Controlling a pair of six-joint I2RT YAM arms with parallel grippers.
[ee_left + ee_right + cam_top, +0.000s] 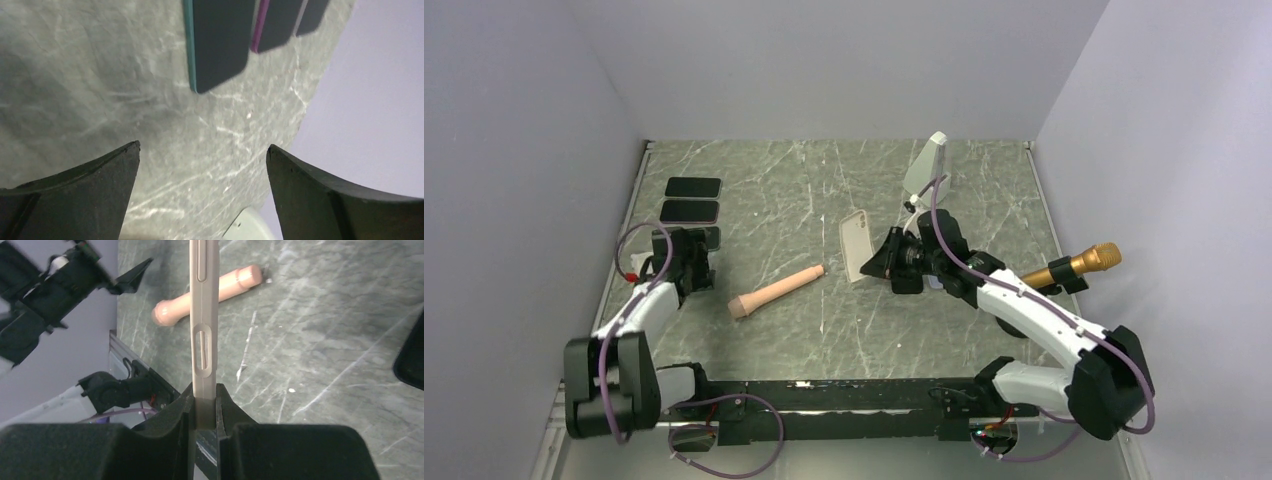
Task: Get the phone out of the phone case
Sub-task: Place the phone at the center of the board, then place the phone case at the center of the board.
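While clenched on just one thin edge, R gripper: may let phone case pivot or drop onto tabletop if swung fast.
L gripper: released, jaws wide, nothing between; by left edge of tabletop, near phone; could nudge it w/ a low move.
Phone case: beige, slim, upright, seen edge-on, side cutouts; looks empty; mid tabletop.
Phone: dark, teal rim, flat by left edge, beside two more phones; prob. already out.
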